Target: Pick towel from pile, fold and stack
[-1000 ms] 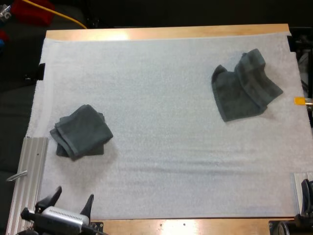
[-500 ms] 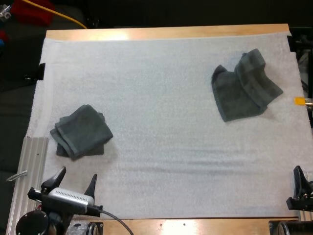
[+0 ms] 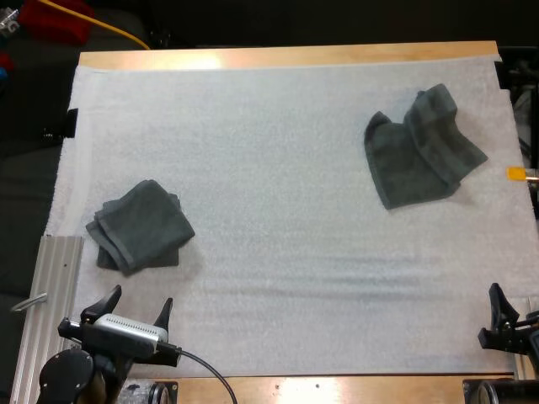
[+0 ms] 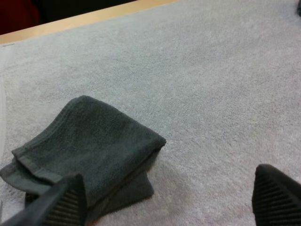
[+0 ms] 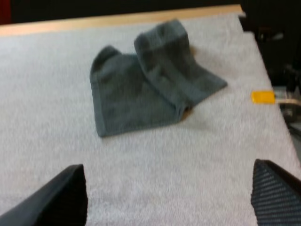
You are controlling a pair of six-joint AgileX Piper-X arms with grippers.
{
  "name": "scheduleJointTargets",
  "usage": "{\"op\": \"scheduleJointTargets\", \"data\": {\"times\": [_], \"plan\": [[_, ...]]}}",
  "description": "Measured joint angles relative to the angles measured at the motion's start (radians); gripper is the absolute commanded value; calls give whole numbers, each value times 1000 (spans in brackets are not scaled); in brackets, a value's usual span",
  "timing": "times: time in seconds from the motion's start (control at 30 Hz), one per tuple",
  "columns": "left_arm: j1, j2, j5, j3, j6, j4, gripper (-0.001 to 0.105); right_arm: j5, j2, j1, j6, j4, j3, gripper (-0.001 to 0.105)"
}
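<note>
The left gripper (image 3: 137,301) sits at the near edge of the worktop (image 3: 286,55), at about 7 o'clock on the white mat (image 3: 278,168) in the high view. Its jaws stand wide apart with nothing between them. The folded towel (image 3: 139,225) lies near it at roughly 12 o'clock, flat on the mat and not touching the gripper. In the left wrist view this towel is just past the gripper's own left finger. It is a squarish pad turned cornerwise, with one corner pointing to about 1 o'clock and no clear long axis. Its stacked, layered edges show on the 9 o'clock side. A metal rail (image 3: 55,295) runs along the mat's edge at 9 o'clock of the left gripper.

The right gripper (image 3: 515,310) is at the mat's 4 o'clock corner, also spread wide and holding nothing. The crumpled towel (image 3: 421,151) lies well apart from it, at about 11 o'clock, towards the far right of the mat. It is a flat panel with a loose flap doubled over its 2 o'clock side, and the whole piece runs roughly from 7 o'clock to 1 o'clock. Bare mat lies between each gripper and the towel ahead of it, and the two towels are well apart from each other
</note>
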Motion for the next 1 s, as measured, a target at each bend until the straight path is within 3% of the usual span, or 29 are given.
{"op": "scheduleJointTargets", "data": {"times": [1.0], "plan": [[0,0,1,0,0,0,70,0,0,0,0,-9,16,70]]}}
